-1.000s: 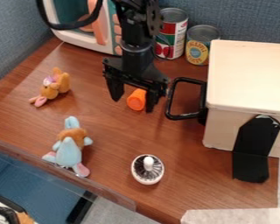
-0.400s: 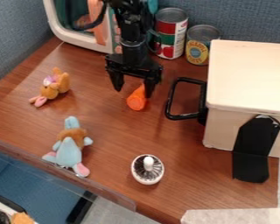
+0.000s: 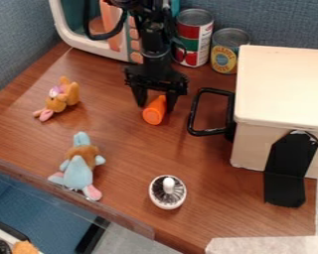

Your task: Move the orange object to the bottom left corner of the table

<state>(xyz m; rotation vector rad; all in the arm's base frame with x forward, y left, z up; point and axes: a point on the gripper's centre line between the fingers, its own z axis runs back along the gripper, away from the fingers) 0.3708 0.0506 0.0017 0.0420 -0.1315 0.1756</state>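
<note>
Down between the two tips of my pincer (image 3: pixel 155 108), that's where we find the orange object (image 3: pixel 153 115), lying on the brown table (image 3: pixel 121 144) in its upper middle part, one end angled up toward my palm! The pincer is open, a finger to either side, straddling the thing and pointing down; whether either finger touches it, I cannot tell. Out to the right, near my pincer, stands the black handle (image 3: pixel 194 115) of the big cream box (image 3: pixel 281 84), with a black strip (image 3: pixel 285 171) down its front. Behind me, two cans (image 3: pixel 194 42) side by side, both upright, and left of them a white toy oven (image 3: pixel 79 38) with peach buttons (quite the crowd at the back wall!). Over on the left, the orange plush toy (image 3: pixel 58 99), pink ears and all, lies well apart from my fingers. Nearer the camera, a blue-and-brown plush toy (image 3: pixel 78 166) sprawls close to the front edge, and to its right sits a round white piece with a dark ribbed top (image 3: pixel 168 192). Pale sheeting (image 3: pixel 271 245) covers the lower right corner.
</note>
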